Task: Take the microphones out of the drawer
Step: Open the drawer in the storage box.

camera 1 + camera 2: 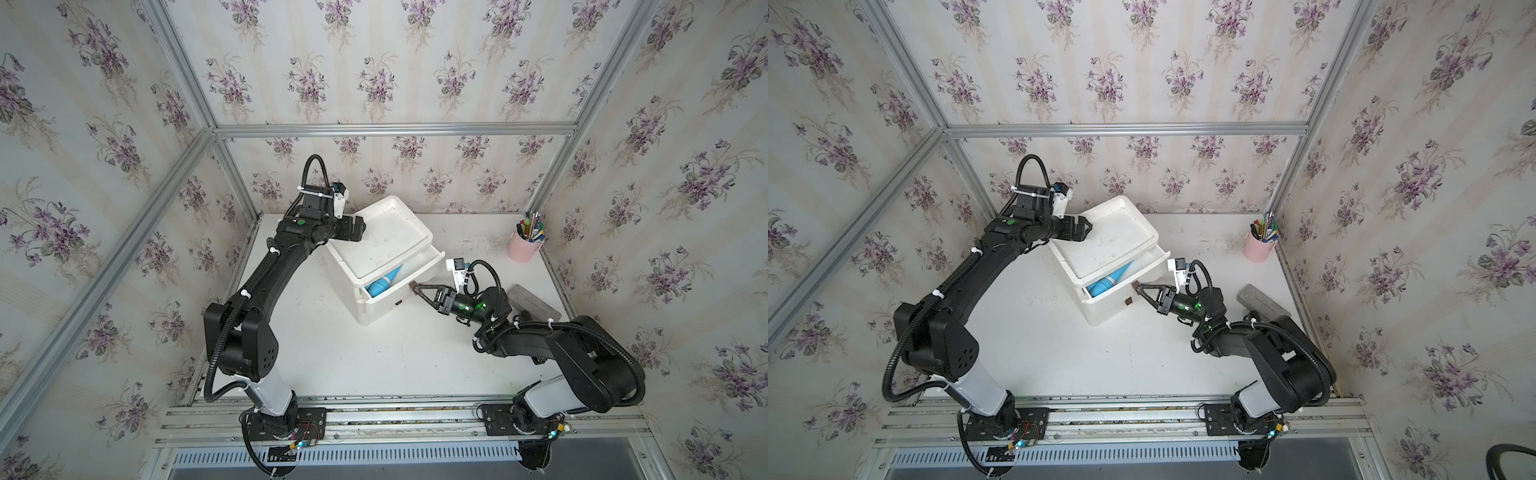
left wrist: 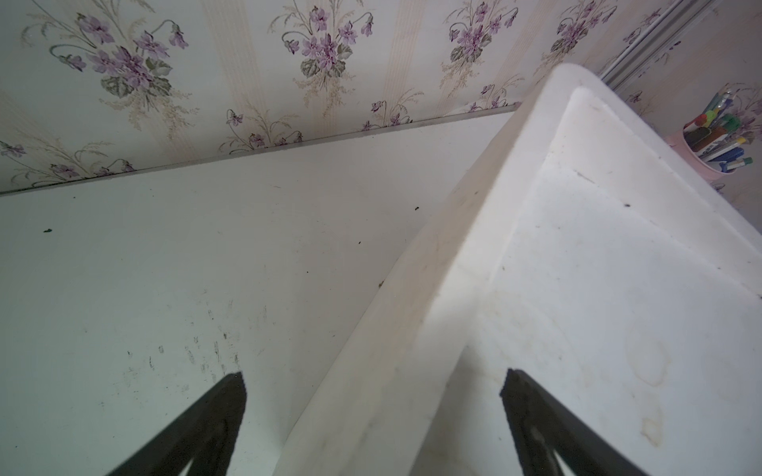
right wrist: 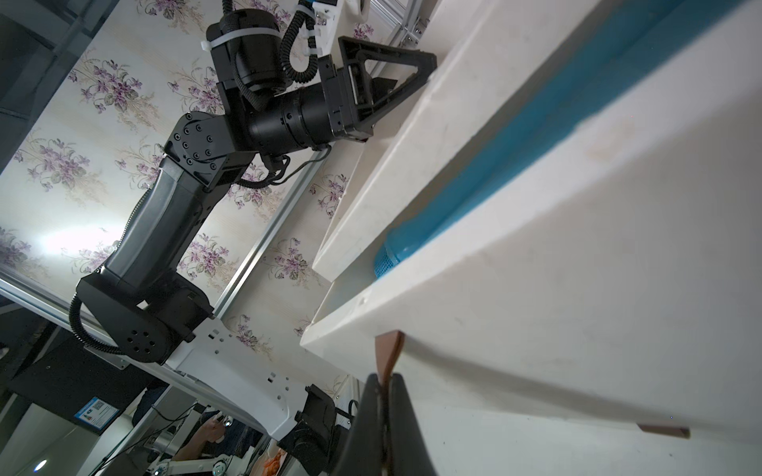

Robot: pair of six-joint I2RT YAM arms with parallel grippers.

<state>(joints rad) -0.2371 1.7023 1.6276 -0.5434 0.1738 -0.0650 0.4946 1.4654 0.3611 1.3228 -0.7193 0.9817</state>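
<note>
A white two-drawer box (image 1: 386, 239) stands at the back middle of the table. Its upper drawer (image 1: 432, 261) is pulled partly out, and a blue microphone (image 1: 384, 282) (image 1: 1106, 282) (image 3: 495, 165) lies inside, partly under the box top. My right gripper (image 1: 415, 287) (image 1: 1139, 287) (image 3: 384, 377) is shut on the brown pull tab (image 3: 387, 350) on the drawer front. My left gripper (image 1: 359, 228) (image 1: 1086, 228) (image 2: 371, 379) is open, with one finger on each side of the box's raised top rim (image 2: 453, 247) at its left corner, holding nothing.
A pink cup of pens (image 1: 524, 245) (image 2: 709, 152) stands at the back right corner. A grey block (image 1: 534, 301) lies by the right arm's elbow. The lower drawer has its own brown tab (image 1: 398, 302). Wallpapered walls close in three sides.
</note>
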